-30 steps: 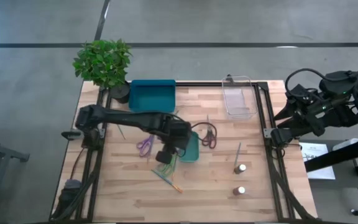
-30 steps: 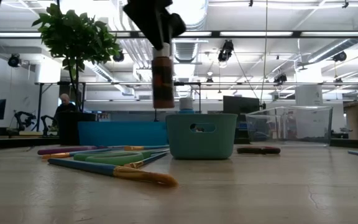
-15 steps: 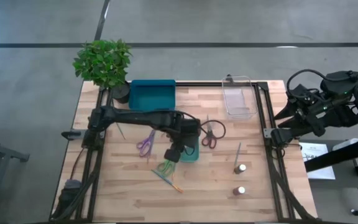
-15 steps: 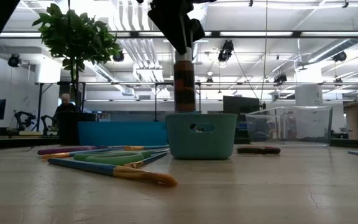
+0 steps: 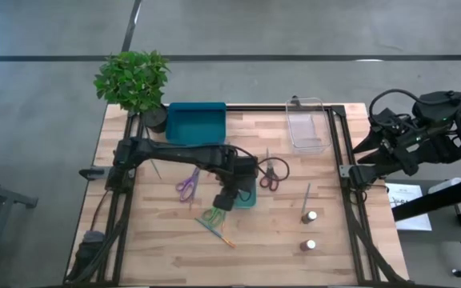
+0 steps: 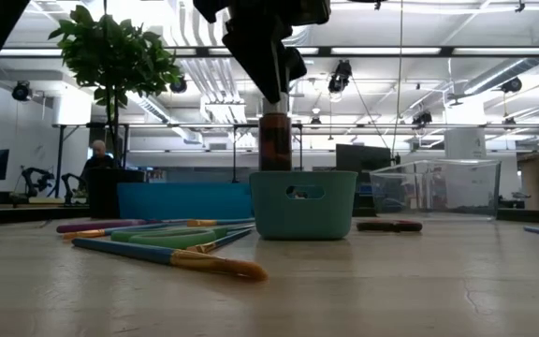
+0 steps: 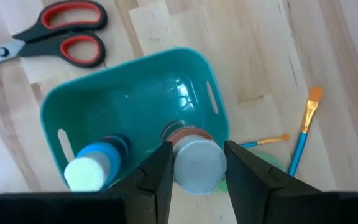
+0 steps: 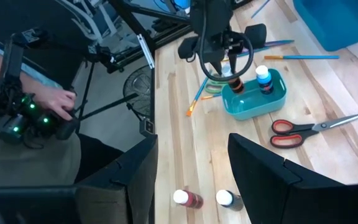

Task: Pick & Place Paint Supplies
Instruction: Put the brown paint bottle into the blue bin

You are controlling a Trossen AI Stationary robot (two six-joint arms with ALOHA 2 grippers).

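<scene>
Already the small teal tub (image 7: pixel 135 93), mid-desk, holds a white-capped blue pot (image 7: pixel 92 168) upright in one end. Above its other end the left gripper (image 7: pixel 194 163) points straight down, jaws clamped on a brown, white-capped pot (image 7: pixel 194 158) whose base dips below the tub's rim. Red-handled scissors (image 5: pixel 270 172) lie just beside the tub. Two more pots (image 5: pixel 309 230) stand near the desk's right edge. Off that edge, the right gripper (image 8: pixel 191 162) waits, jaws part open.
</scene>
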